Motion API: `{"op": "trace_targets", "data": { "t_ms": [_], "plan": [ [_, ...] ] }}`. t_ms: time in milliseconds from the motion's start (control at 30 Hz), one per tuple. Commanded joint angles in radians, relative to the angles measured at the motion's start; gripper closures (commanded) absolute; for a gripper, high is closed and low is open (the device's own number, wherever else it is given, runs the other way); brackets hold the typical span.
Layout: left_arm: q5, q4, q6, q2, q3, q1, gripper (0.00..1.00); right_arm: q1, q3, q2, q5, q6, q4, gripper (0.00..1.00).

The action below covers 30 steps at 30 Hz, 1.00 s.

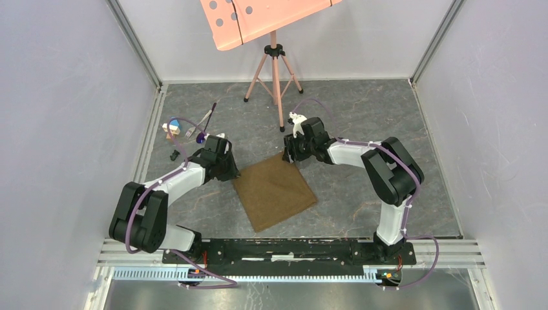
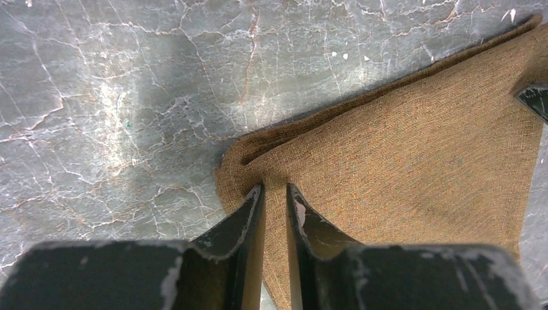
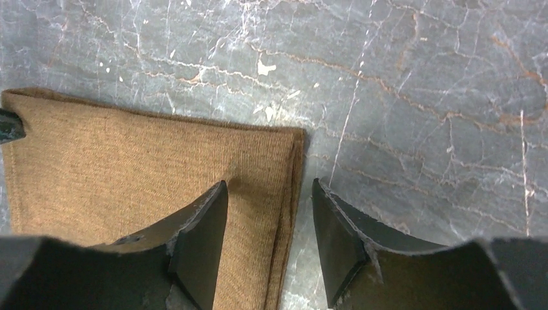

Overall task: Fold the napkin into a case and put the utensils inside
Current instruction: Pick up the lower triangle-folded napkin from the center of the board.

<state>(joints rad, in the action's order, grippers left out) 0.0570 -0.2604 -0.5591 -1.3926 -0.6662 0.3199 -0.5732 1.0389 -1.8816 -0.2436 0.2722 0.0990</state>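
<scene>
Grey marbled tabletop (image 1: 362, 116), white walls (image 1: 58, 129) | pink music stand (image 1: 274, 58) beyond folded napkin (image 1: 274, 190) | left gripper (image 2: 275, 189) nearly closed at napkin corner, pinch unclear | right gripper (image 3: 270, 185) spread astride napkin edge

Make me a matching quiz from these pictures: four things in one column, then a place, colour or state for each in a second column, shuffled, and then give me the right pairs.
Column one:
1. left end effector
2. right end effector
3. napkin
4. music stand

Column two:
A. jaws wide, straddling the cloth's edge
B. salmon pink, by the far wall
C. jaws narrow, a cloth corner between them
D. olive-brown, folded in layers, lying between the arms

Pairs: 1-C, 2-A, 3-D, 4-B
</scene>
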Motion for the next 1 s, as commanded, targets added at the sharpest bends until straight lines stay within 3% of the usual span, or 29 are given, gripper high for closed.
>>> {"op": "trace_targets", "data": {
  "t_ms": [0, 133, 400, 533, 733, 967],
  "plan": [
    [-0.03, -0.002, -0.023, 0.011, -0.034, -0.005, 0.75, 0.005, 0.059, -0.049, 0.012, -0.023, -0.009, 0.44],
    [-0.052, 0.028, -0.034, -0.043, -0.018, -0.007, 0.76, 0.005, 0.048, -0.066, 0.038, -0.02, 0.0, 0.5],
    [-0.062, 0.073, -0.07, -0.092, 0.009, -0.024, 0.77, 0.005, -0.023, -0.034, 0.274, -0.083, -0.032, 0.57],
    [-0.001, 0.082, -0.08, -0.083, 0.014, -0.024, 0.77, 0.001, 0.018, -0.032, 0.254, -0.109, -0.066, 0.57],
    [0.066, 0.044, -0.081, -0.011, -0.009, -0.024, 0.76, -0.015, 0.106, 0.036, 0.266, -0.124, -0.214, 0.4],
    [0.102, 0.007, -0.092, 0.096, -0.012, -0.024, 0.72, -0.053, 0.007, 0.212, 0.249, -0.166, -0.291, 0.27]
  ]
}}
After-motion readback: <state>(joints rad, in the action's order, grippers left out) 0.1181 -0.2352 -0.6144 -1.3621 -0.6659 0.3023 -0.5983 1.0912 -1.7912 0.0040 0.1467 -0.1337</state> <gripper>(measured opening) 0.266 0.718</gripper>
